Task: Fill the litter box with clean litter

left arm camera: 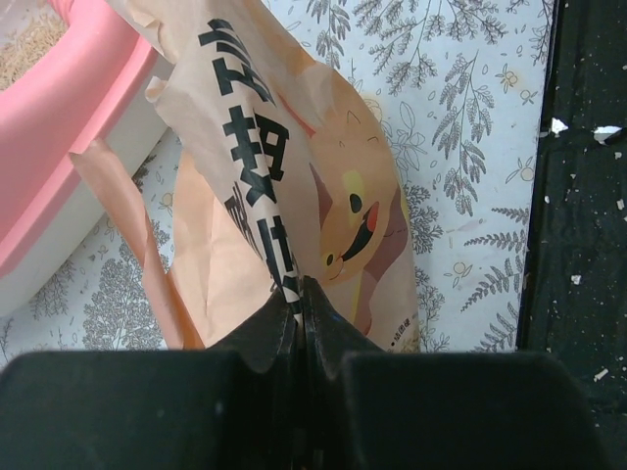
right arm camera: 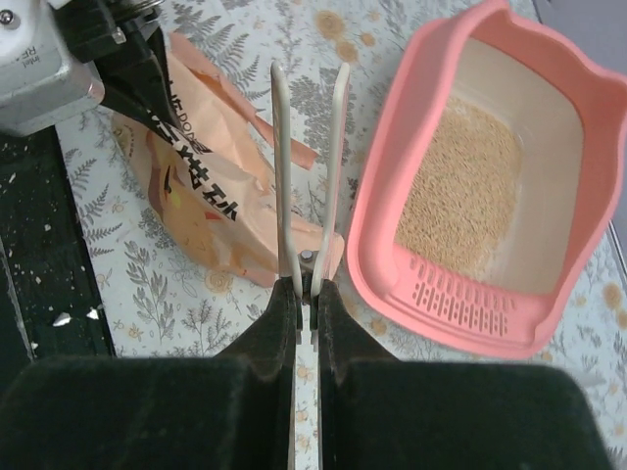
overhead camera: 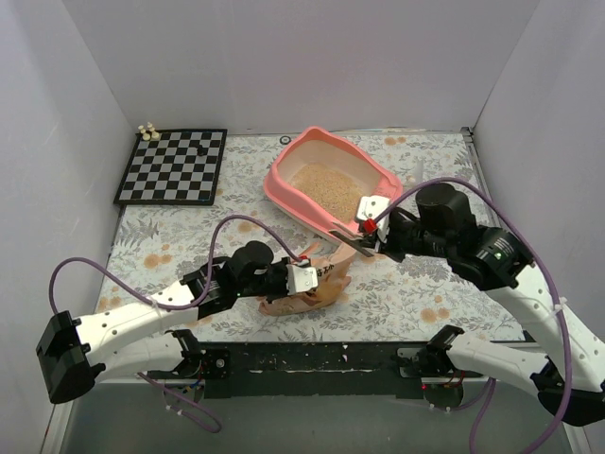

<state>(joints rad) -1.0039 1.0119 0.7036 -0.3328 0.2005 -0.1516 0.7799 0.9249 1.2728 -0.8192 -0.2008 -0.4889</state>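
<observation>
Bag closing under way on the floral surface: the litter box sits toward the far middle. The clean litter covers only part of its floor, so we judge the fill well short of done.

The left gripper has its fingers pressed together on a fold of the crinkled bag, which lies just beside the box's near end. The right gripper has its fingers clamped on the end of a long pale bag clip, its jaws spread open between the bag and the box.

We read the step in hand as bringing the open clip to the folded bag to close it. To do it well, we would have the left arm hold the bag steady with its opening raised. The right arm should bring the open clip over the bag's fold and let it close there. We cannot tell how much litter the bag holds.

The 2 arms work near each other, so the left wrist and the bag's loose flaps crowd the clip's path. A checkerboard, with small pale pieces at its far corner, lies well apart at the far left.
</observation>
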